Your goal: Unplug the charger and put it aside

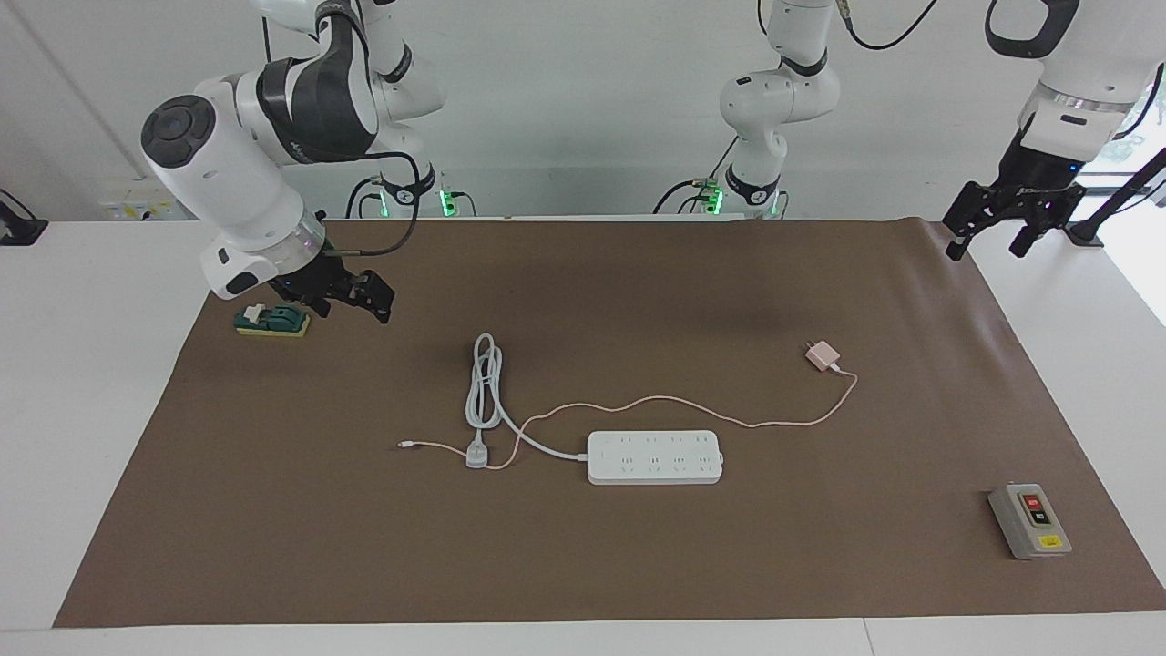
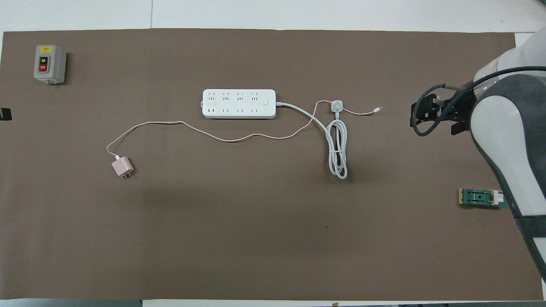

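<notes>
Before me the white tabletop (image 1: 109, 383) carries a brown mat (image 1: 583, 547). On the mat lie the white power strip (image 1: 654, 456) with its coiled grey-white cord (image 1: 484, 387), the pink charger (image 1: 823, 355) nearer to me with its thin cable (image 1: 656, 401) running past the strip, a grey switch box (image 1: 1029, 520), and a green knife switch (image 1: 272, 321).

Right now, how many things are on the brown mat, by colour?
Pink: 1, the charger
White: 1, the power strip with its cord
Grey: 1, the switch box
Green: 1, the small switch
Total: 4
</notes>
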Controlling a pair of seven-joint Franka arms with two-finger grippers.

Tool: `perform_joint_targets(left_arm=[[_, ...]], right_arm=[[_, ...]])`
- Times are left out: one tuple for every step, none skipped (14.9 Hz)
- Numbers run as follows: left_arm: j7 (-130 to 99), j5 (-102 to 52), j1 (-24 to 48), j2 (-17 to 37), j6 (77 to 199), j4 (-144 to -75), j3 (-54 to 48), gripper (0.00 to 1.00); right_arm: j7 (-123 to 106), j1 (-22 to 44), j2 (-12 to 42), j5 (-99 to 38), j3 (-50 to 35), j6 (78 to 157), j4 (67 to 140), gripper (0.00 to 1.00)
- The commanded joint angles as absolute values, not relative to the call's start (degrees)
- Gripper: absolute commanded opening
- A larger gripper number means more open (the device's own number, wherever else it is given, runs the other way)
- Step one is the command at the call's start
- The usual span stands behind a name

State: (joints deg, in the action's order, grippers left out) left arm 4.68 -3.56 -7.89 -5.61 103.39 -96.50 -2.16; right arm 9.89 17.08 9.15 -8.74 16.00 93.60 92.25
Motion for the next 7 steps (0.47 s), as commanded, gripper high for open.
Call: perform_joint_targets(left_arm=[[0.5,-3.2,-7.6,-1.2,96.3,-89.6,-2.6,1.0],[0.2,-2.9,-7.5,-0.9,94.3,-89.0,-2.8,1.0],[0.2,-1.9,-7.1,-0.6,92.8,-88.6,-2.9,1.0],[-0.2,-0.6,-5.3,-0.1,92.1,-88.5,-2.9,1.0],[-2.2,-0.4,-2.9,-0.1,92.2,-88.3,-2.8,1.0],[-4.8,-0.4,-2.0,0.0,92.2,-88.0,-2.8,1.0],[-6.4,-0.5,-1.6,0.3,92.5,-88.1,-2.9,1.0]], right_arm=[[5.7,16.1,7.4,-5.5,15.6,90.5,91.8,1.0],[5.1,15.7,6.4,-5.4,15.6,89.9,91.8,1.0],[5.1,15.6,5.5,-5.4,15.6,89.0,91.8,1.0],[5.1,14.5,5.1,-5.4,15.3,88.1,91.8,1.0],[4.9,13.0,4.7,-5.3,14.7,87.4,91.9,1.0],[3.9,11.6,4.3,-5.3,13.8,86.9,91.9,1.0],[1.7,10.0,4.2,-5.3,12.2,86.5,91.9,1.0]])
